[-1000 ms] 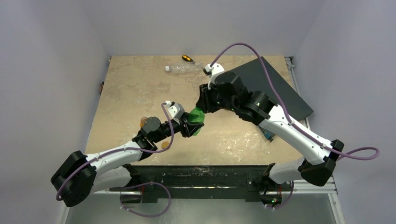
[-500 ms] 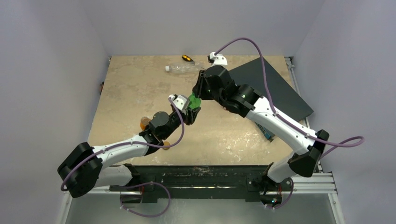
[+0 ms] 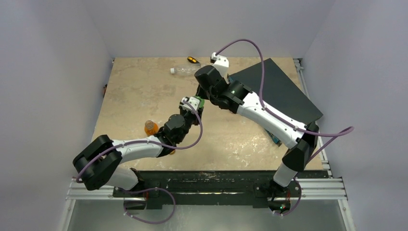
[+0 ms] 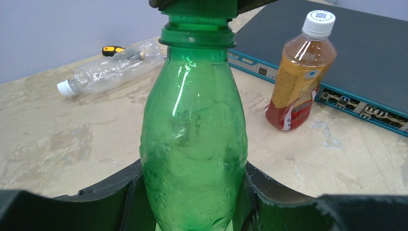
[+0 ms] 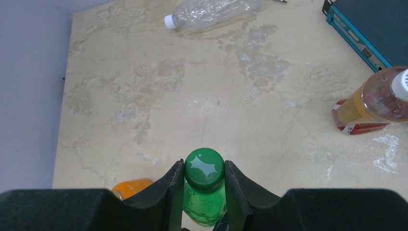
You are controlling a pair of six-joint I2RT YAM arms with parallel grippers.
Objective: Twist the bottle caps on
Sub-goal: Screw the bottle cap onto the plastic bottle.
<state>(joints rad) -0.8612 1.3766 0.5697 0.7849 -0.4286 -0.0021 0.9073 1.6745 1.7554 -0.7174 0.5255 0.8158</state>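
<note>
The right end effector point(image 5: 204, 179) pinches the glossy round green cap point(image 5: 204, 166) on the neck of the translucent green bottle point(image 4: 195, 125). The left end effector point(image 4: 195, 204) clamps that bottle's dimpled belly, over the desk's middle. The desk point(image 5: 144, 72) is mottled beige, stone-like and blotched. An amber bottle point(image 4: 298, 77) stands near; a crinkled clear bottle point(image 4: 108, 72) lies at the far edge. Pale lilac walls point(image 3: 57, 48) enclose it.

Green cap point(image 5: 204, 166) sits atop upright green bottle point(image 4: 193, 144).

The bench point(image 3: 134, 96) carries a dark box point(image 3: 288, 86) at far right, an amber bottle point(image 4: 300, 72) upright beside it. A clear bottle point(image 3: 187, 70) lies by a screwdriver point(image 3: 193, 60) at the far edge.
</note>
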